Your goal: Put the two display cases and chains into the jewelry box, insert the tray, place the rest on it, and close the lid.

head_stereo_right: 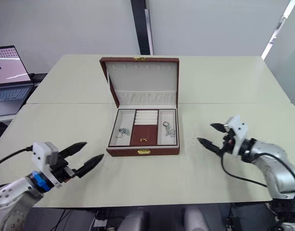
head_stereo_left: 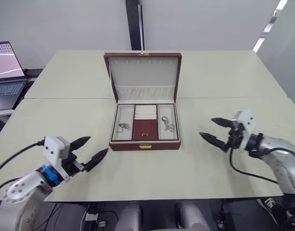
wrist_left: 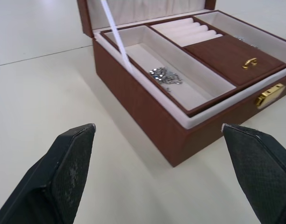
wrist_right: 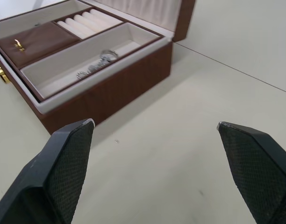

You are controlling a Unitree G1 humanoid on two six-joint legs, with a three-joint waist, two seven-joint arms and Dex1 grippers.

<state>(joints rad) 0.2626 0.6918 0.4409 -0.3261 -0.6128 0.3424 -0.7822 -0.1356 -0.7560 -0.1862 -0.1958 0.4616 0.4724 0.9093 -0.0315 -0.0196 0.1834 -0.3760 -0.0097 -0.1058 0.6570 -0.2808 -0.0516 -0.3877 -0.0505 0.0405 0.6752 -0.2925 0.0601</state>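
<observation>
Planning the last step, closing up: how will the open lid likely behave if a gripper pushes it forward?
The lid stands upright on its back hinge, so it should swing stiffly as one panel. A white ribbon stay probably limits only its backward travel. Past the tipping point it may drop onto the tray.

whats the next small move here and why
Probably bring one gripper, say the right gripper, up behind the reddish-brown hinged lid to tip it shut. The shallow reddish-brown tray already sits in the reddish-brown jewelry box with silvery pieces in its side compartments, and both grippers hang open beside it.
</observation>
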